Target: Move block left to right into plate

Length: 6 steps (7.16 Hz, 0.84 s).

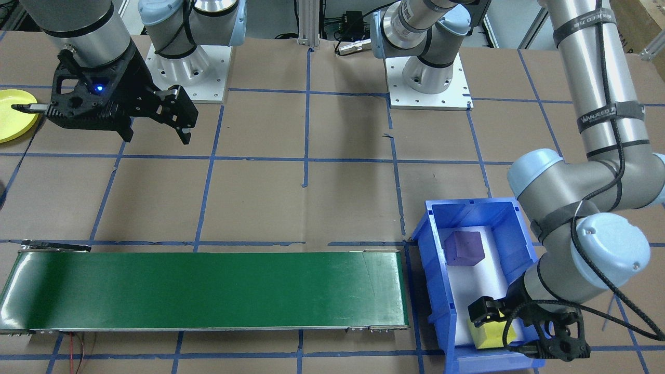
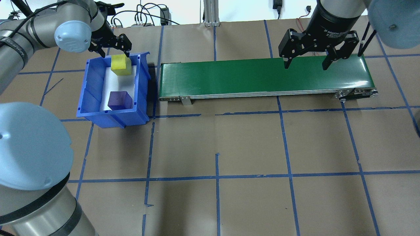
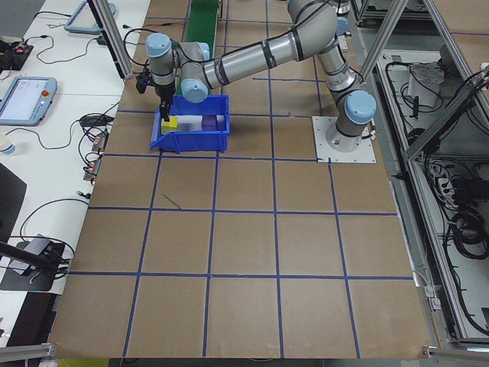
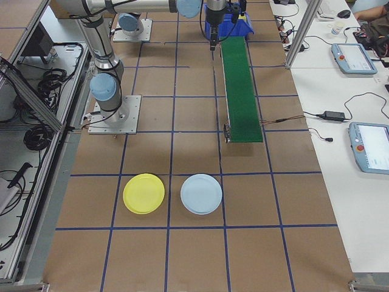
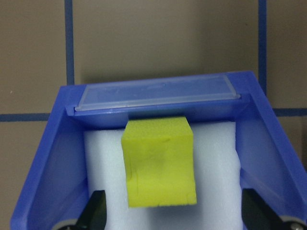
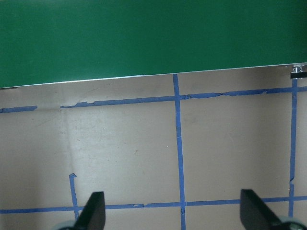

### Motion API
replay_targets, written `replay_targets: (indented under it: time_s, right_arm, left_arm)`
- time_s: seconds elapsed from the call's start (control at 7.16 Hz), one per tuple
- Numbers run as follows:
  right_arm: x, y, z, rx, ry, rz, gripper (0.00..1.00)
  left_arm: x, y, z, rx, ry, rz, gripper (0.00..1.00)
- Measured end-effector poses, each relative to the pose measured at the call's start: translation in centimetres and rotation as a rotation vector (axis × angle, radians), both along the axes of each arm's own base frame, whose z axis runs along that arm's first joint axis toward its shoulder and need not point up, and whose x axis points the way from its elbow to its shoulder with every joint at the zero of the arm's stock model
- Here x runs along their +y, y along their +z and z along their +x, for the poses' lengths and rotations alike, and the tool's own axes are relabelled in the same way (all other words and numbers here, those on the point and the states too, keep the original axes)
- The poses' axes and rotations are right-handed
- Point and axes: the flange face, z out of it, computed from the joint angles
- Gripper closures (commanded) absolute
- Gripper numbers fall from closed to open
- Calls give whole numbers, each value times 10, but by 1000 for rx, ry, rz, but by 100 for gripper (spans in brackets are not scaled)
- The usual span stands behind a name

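Blocks, two of them, sit in the blue bin [image 2: 113, 88], which serves as the landmark for everything else. Largest on the table is the green conveyor belt [image 2: 262, 77], its one end just beside the bin and its length running away toward the robot's right; judging by the layout, it is meant to carry a block across to the far arm. The right gripper [image 2: 304, 64] hangs over bare table on the robot's side of that belt, jaws spread wide and holding nothing, likely waiting to receive. The bin is lined with white foam [image 5: 216, 163], probably so the blocks rest level and reachable. Well apart from the bin, past the belt's far end, lies the yellow plate [image 4: 143, 193] with a pale blue plate [image 4: 201, 193] just beside it.

Inside the bin, the purple block [image 2: 120, 100] sits at the end nearer the robot, and the yellow block [image 2: 120, 64] at the far end, against the bin's far wall. The left gripper [image 2: 110, 49] hovers over the yellow block, jaws released and spread wider than the block. In the wrist view the block lies between the two fingertips [image 5: 94, 211], nearer the left one, untouched.
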Motion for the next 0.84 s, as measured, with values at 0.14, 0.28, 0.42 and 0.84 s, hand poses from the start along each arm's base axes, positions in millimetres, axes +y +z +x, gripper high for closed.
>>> replay_targets:
  time_s: [0.14, 0.28, 0.42, 0.84]
  right_arm:
    - [0, -1, 0, -2, 0, 3, 0]
    - [1, -2, 0, -3, -1, 5, 0]
    - [1, -3, 0, -3, -1, 5, 0]
    - [1, -3, 0, -5, -1, 6, 0]
  left_arm:
    - [-9, -17, 1, 3, 0, -6, 0]
    - [-15, -32, 2, 6, 0, -8, 0]
    - [-17, -45, 2, 9, -1, -8, 0]
    - [-18, -71, 2, 11, -3, -2, 66]
